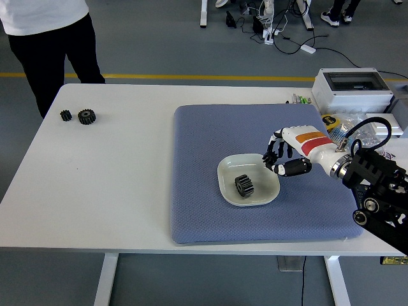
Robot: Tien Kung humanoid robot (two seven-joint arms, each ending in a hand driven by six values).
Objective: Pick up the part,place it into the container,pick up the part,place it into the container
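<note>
Hovering at the white dish's (224, 180) right rim, the right robot hand (278, 159) has its fingers loosely curled and grips a small black gear. One black gear (244, 185) already lies in the dish on the blue mat (204, 140), padding for drops; two gears (80, 116) wait far left on the counter (115, 185).
</note>
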